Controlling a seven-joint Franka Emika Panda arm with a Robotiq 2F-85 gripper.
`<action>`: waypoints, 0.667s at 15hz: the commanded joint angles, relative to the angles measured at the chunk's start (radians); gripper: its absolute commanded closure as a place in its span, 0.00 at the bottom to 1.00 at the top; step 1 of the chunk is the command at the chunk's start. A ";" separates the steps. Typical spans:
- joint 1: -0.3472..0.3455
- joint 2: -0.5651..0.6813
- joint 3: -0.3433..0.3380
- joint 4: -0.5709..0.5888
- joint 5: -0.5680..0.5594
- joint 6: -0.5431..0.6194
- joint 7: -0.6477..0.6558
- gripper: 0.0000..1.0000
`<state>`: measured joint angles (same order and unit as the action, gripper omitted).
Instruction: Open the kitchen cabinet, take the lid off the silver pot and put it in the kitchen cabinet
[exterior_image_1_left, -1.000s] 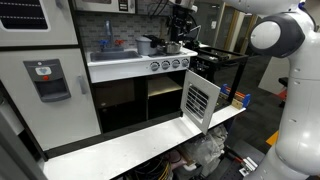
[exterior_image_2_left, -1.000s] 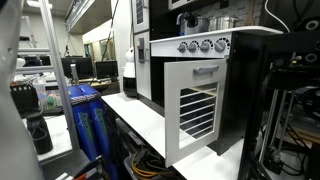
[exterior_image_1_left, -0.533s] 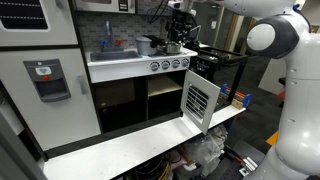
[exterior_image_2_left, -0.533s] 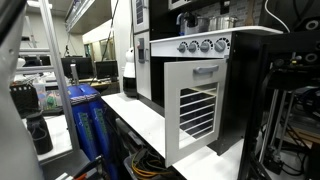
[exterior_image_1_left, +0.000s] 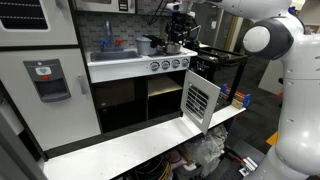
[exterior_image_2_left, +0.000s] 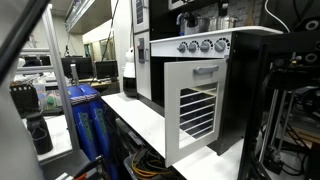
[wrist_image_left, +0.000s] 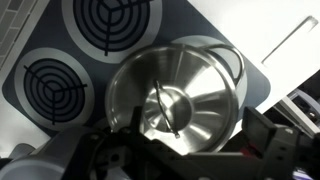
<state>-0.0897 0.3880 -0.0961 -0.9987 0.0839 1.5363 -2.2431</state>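
While the kitchen cabinet (exterior_image_1_left: 200, 100) stands open below it, the gripper (wrist_image_left: 185, 152) hangs with jaws spread, gripping nothing. Directly beneath it, the lid (wrist_image_left: 175, 100) covers the silver pot (wrist_image_left: 233, 60).

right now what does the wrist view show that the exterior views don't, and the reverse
Only the wrist view: two black coil burners beside the silver pot and its loop handle, seen from above. Only an exterior view: the kitchen cabinet's slatted door standing open, the stove knobs, the grey fridge door. Both: the silver pot, tiny on the stovetop in an exterior view.
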 joint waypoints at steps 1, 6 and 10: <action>-0.017 0.060 0.007 0.110 0.018 -0.092 -0.050 0.00; -0.018 0.116 0.017 0.237 -0.006 -0.187 -0.077 0.00; -0.018 0.148 0.014 0.297 -0.018 -0.221 -0.098 0.00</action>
<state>-0.0992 0.4830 -0.0805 -0.7924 0.0793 1.3587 -2.3011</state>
